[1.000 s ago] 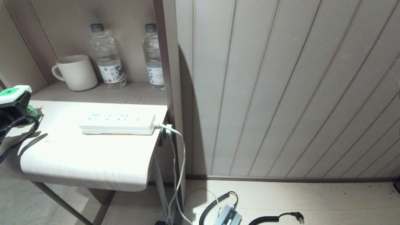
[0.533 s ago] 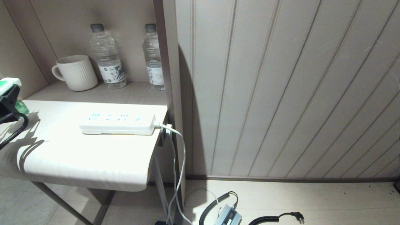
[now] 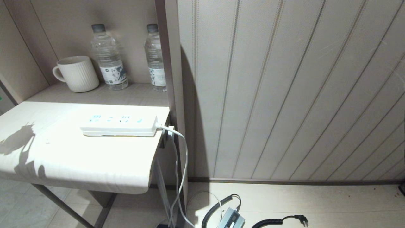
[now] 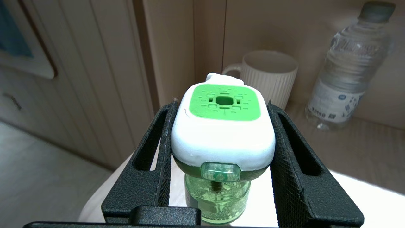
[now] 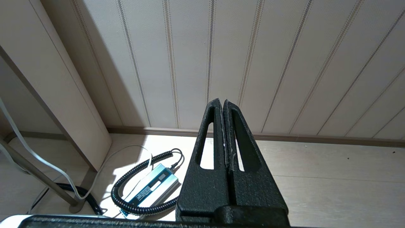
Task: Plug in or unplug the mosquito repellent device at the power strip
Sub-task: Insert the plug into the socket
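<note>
Left claw (image 4: 221, 133) clamped on the mosquito repellent device (image 4: 223, 126), one black finger (image 4: 152, 167) pressed against each side of the white head. Green vented face turned up toward the wrist camera, translucent green bottle hanging below between the fingers, over the pale edge of the table (image 4: 364, 202). Beyond the claw: a ribbed white mug (image 4: 269, 76) just behind the device, and a clear water bottle (image 4: 345, 69) further off to one side, both standing upright on the shelf (image 4: 364, 142). Prongs not visible.

From the head camera, no sign of the left claw or the device, only a shadow on the near left corner of the table (image 3: 63, 158). Power strip (image 3: 118, 124) lying flat on the table, well apart from that shadow, nothing plugged into its pale blue sockets, white cord (image 3: 180, 152) leaving its right end and dropping off the table edge toward the floor. Same mug (image 3: 77, 73) and two water bottles (image 3: 109, 55) standing on the shelf behind the strip.

Right claw (image 5: 224, 126) pressed together, fingers touching along their length, holding nothing, hanging low over the floor (image 5: 332, 177) and facing the panelled wall (image 5: 253, 63). Ahead of it and off to one side, a grey adapter box (image 5: 152, 186) wrapped by a coiled black cable (image 5: 136, 171) on the floor.
</note>
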You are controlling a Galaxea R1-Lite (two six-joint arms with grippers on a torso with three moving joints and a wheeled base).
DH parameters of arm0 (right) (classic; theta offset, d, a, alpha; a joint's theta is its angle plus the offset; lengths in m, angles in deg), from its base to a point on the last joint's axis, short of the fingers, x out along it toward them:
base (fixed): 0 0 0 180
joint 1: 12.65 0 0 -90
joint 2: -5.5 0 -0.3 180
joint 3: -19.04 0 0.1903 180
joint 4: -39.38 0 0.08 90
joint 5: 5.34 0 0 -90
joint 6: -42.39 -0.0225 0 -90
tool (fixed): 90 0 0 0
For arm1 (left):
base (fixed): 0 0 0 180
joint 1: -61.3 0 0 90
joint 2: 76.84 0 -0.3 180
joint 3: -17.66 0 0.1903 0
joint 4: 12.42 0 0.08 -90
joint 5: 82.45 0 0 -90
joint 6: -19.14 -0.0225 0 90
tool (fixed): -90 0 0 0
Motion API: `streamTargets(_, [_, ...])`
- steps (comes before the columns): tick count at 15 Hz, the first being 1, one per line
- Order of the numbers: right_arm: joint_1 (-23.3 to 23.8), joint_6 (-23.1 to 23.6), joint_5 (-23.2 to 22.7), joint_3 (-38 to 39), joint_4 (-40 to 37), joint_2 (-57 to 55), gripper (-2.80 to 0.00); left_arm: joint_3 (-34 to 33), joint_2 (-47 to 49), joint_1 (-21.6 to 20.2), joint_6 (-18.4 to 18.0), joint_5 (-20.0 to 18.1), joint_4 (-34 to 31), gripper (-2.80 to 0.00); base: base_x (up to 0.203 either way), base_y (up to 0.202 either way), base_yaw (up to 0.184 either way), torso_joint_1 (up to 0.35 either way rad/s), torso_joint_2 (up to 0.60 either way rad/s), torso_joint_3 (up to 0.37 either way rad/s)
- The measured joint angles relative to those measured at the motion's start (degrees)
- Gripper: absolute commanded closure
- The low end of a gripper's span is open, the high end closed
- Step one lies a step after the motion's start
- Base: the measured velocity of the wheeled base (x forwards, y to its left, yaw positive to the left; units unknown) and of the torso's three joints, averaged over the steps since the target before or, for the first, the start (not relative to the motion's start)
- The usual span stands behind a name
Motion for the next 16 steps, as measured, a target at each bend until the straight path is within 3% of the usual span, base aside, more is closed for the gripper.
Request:
streamTargets(5, [0.0,0.0,0.0,0.0,0.0,0.0,0.0,16.7,-4.4,3.4,1.7,-0.6,-33.9,0.0,0.0,0.0,0.0,0.0,0.0,0.0])
streamTargets(9, [0.0,0.0,0.0,0.0,0.0,0.0,0.0,34.8,-1.3,10.3,10.3,-2.4,-61.2,0.0,0.0,0.0,0.0,0.0,0.0,0.0])
streamTargets(11, [0.0,0.0,0.0,0.0,0.0,0.0,0.0,43.8,3.1,13.0,15.7,-7.2,-75.2,0.0,0.0,0.0,0.0,0.0,0.0,0.0])
streamTargets(13, [0.0,0.0,0.0,0.0,0.0,0.0,0.0,52.0,8.4,14.3,18.3,-12.9,-86.8,0.0,0.0,0.0,0.0,0.0,0.0,0.0])
streamTargets(16, [0.0,0.0,0.0,0.0,0.0,0.0,0.0,57.9,15.3,18.1,21.0,-16.9,-95.8,0.0,0.0,0.0,0.0,0.0,0.0,0.0])
